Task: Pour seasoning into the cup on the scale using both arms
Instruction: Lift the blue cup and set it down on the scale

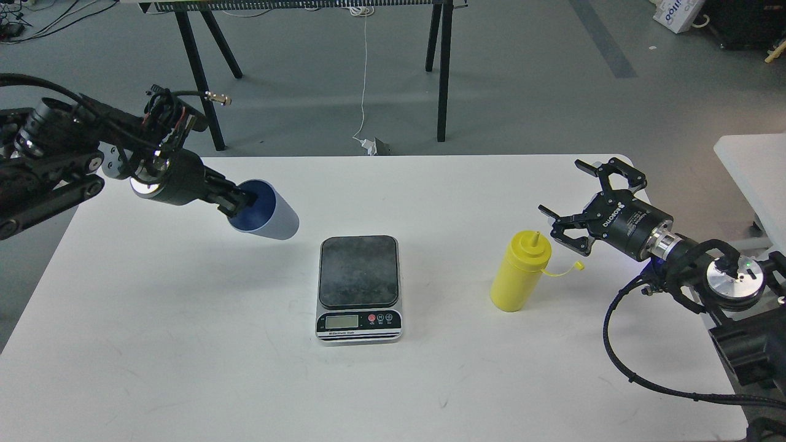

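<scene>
The light-blue cup is in the air, tilted with its dark blue mouth facing left, up and left of the scale. My left gripper is shut on the cup's rim, one finger inside it. The scale lies flat at the table's middle, its dark platform bare. The yellow seasoning bottle stands upright right of the scale, its cap hanging on its tether to the right. My right gripper is open and empty, just right of and behind the bottle's top, not touching it.
The white table has its far edge behind the cup and its right edge under my right arm. A black-legged stand and a white cable stand on the floor beyond. A second white surface is at the far right.
</scene>
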`<action>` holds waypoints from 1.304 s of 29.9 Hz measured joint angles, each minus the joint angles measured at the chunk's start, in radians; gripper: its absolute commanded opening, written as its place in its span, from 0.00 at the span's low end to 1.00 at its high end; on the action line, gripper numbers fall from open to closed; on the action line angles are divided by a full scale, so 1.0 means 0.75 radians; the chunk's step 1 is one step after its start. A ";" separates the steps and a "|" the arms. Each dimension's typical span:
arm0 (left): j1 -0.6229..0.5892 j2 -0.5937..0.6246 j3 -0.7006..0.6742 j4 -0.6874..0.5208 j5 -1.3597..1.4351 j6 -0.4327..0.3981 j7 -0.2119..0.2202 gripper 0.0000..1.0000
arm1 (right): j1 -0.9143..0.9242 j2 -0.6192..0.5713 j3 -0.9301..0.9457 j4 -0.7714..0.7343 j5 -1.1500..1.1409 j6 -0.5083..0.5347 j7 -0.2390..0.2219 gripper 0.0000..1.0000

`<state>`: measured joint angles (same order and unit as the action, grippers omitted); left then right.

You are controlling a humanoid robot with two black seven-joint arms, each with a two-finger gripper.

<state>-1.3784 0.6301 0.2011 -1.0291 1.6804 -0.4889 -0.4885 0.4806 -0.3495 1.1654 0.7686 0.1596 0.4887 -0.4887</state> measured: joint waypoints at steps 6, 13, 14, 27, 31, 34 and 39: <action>-0.001 -0.221 0.020 0.034 0.031 0.000 0.000 0.04 | -0.003 0.000 0.010 0.000 0.000 0.000 0.000 0.96; 0.047 -0.279 0.026 0.043 0.096 0.000 0.000 0.05 | -0.003 -0.001 0.013 -0.006 0.000 0.000 0.000 0.96; 0.048 -0.278 0.031 0.043 0.098 0.000 0.000 0.05 | -0.003 -0.001 0.013 -0.006 0.000 0.000 0.000 0.96; 0.069 -0.281 0.069 0.039 0.101 0.000 0.000 0.16 | -0.011 0.000 0.013 -0.006 0.000 0.000 0.000 0.96; 0.077 -0.281 0.068 0.037 0.100 0.000 0.000 0.25 | -0.015 -0.002 0.013 -0.006 0.000 0.000 0.000 0.96; 0.080 -0.281 0.067 0.033 0.099 0.000 0.000 0.32 | -0.021 -0.002 0.014 -0.006 0.000 0.000 0.000 0.96; 0.085 -0.276 0.065 0.029 0.091 0.000 0.000 0.61 | -0.030 -0.002 0.017 -0.006 0.000 0.000 0.000 0.97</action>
<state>-1.3150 0.4233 0.2499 -1.0076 1.7489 -0.4887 -0.4887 0.4577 -0.3514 1.1784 0.7639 0.1596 0.4887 -0.4887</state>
